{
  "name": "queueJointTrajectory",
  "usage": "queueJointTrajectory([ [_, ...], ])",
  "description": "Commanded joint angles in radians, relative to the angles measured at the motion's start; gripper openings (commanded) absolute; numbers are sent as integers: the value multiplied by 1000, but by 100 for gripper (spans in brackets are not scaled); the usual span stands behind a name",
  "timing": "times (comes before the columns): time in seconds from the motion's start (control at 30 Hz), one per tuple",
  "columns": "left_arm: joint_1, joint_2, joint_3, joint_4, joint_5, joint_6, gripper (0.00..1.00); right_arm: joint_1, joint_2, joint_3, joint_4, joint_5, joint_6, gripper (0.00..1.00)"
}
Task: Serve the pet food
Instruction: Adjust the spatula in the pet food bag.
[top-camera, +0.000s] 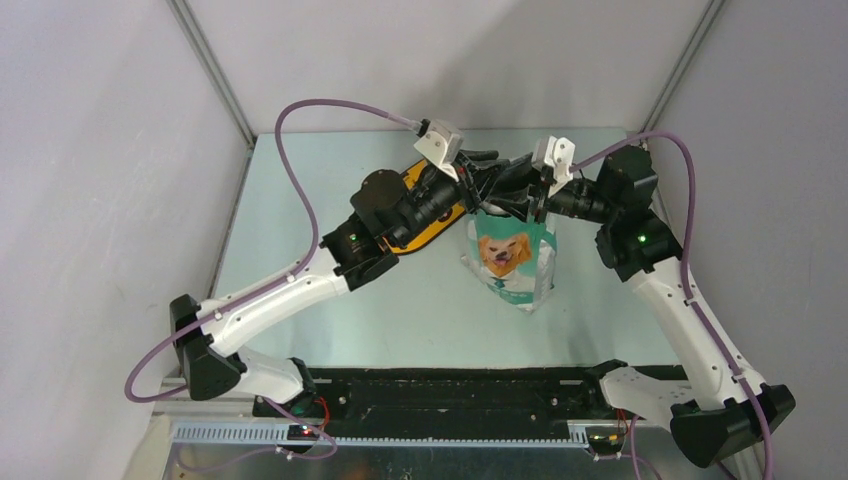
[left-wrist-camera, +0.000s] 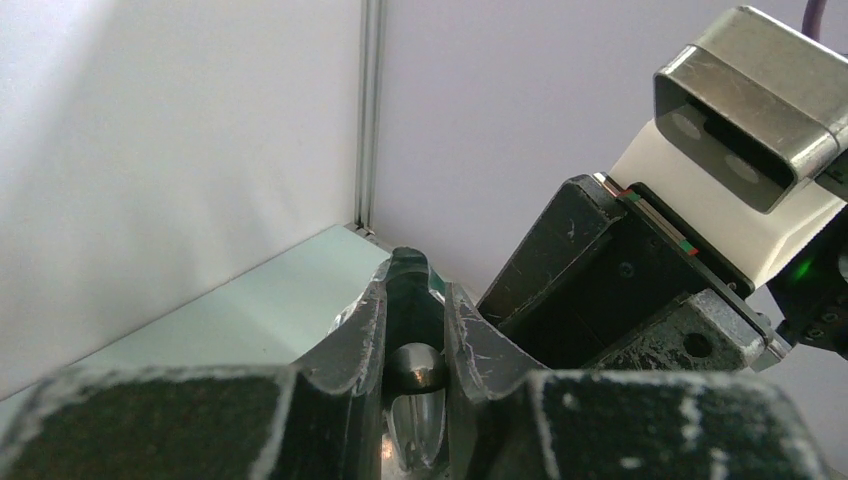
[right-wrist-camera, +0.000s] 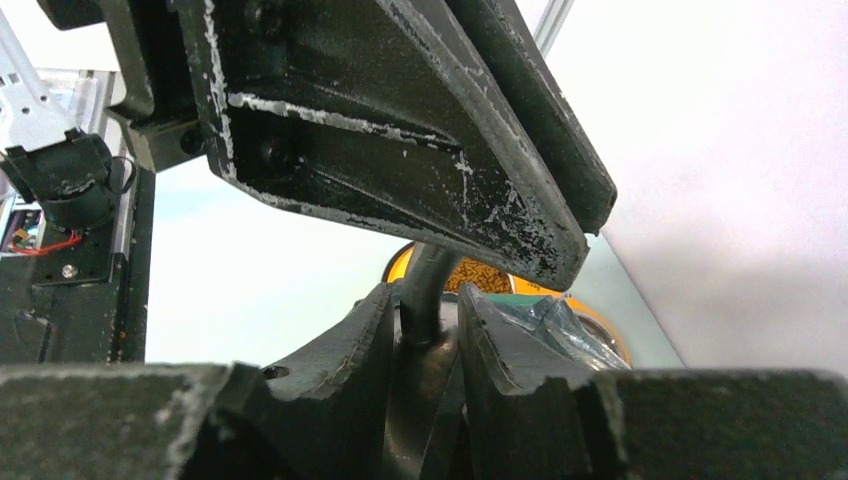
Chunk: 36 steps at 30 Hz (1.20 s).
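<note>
Grey walls enclosed a pale green counter (top-camera: 300, 180), where a teal-and-white bag (top-camera: 508, 262) printed with a golden dog stood upright, with a yellow bowl (top-camera: 430, 236) just to its left. Both arms met above the bag's open top. The left end effector (left-wrist-camera: 415, 290) was clamped on the grey metal scoop handle (left-wrist-camera: 415, 368). The right end effector (right-wrist-camera: 425, 300) flanked the same handle closely, but whether it gripped could not be told. Brown pet food (right-wrist-camera: 480, 275) lay in the bowl, and none could be seen in the bag. If one arm released before the other held firmly, the scoop would probably drop. If the arms pulled against each other, the bag might tip and scatter kibble.
</note>
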Motion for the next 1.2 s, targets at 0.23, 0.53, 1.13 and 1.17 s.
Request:
queueJointTrajectory([
  [0.23, 0, -59, 35, 105, 80, -73, 0, 1, 14, 4, -25, -167, -120, 36],
  [0.53, 0, -21, 97, 85, 94, -75, 0, 16, 28, 5, 9, -131, -99, 8],
  [1.13, 0, -111, 194, -397, -144, -238, 99, 109, 32, 52, -247, 373, -354, 0],
  [1.17, 1, -110, 211, -441, -172, -274, 99, 122, 28, 44, -243, 402, -360, 0],
])
